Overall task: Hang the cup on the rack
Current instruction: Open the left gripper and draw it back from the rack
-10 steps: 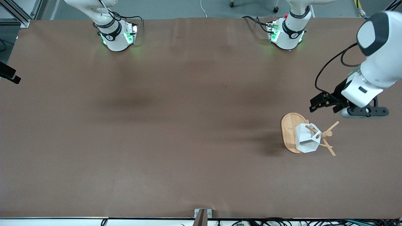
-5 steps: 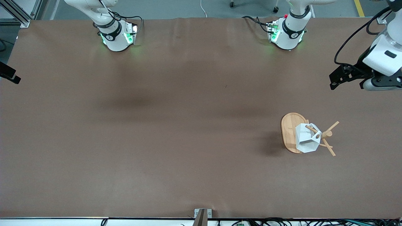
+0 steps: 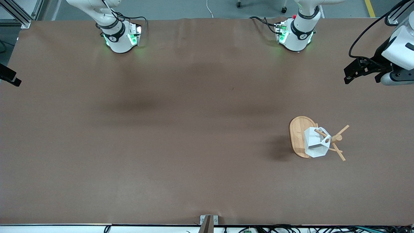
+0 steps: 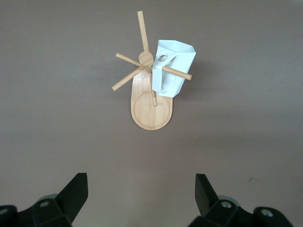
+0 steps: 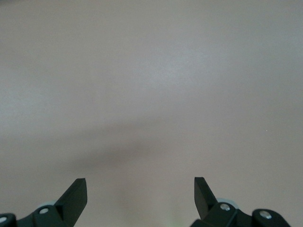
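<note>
The cup (image 3: 316,142) hangs on a peg of the rack (image 3: 299,136), well apart from both grippers. The left gripper (image 3: 351,72) hovers over the table top, jaws wide, empty. The right gripper (image 5: 140,189) waits, spread open, holding nothing.

You face a brown table (image 3: 181,136). One item stands directly on it: the rack (image 3: 299,137), whose oval base rests flat on the surface toward the left arm's end. Both arm bases stand along the table edge farthest from your camera.
</note>
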You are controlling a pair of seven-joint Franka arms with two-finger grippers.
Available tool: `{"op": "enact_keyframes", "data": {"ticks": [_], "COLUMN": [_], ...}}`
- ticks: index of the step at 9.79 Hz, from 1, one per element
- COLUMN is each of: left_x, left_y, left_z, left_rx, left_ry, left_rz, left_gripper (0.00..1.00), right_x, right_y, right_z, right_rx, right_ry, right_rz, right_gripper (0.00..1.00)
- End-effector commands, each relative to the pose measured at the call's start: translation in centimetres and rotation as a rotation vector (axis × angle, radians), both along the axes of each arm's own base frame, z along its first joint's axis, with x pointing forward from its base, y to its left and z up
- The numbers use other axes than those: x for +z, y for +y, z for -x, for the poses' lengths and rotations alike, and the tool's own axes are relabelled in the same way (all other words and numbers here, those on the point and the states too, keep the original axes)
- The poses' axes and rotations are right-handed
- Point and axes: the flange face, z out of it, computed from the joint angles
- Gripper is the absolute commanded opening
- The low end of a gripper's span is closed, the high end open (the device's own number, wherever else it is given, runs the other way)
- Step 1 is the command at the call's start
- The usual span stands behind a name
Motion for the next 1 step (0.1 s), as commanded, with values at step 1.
{"op": "enact_keyframes", "data": {"ticks": [1], "left_x": [-0.37], "left_y": [-0.27], "left_z": [-0.6], "left_rx": [-0.017], "left_ry": [0.021], "left_rz": [0.015], "left_gripper": [1.0], "right_x": [0.25], "right_y": [-0.08], "right_z": [-0.03], "right_rx": [-0.013], "right_ry": [-0.006], "right_rz": [-0.001], "right_gripper": [1.0]}}
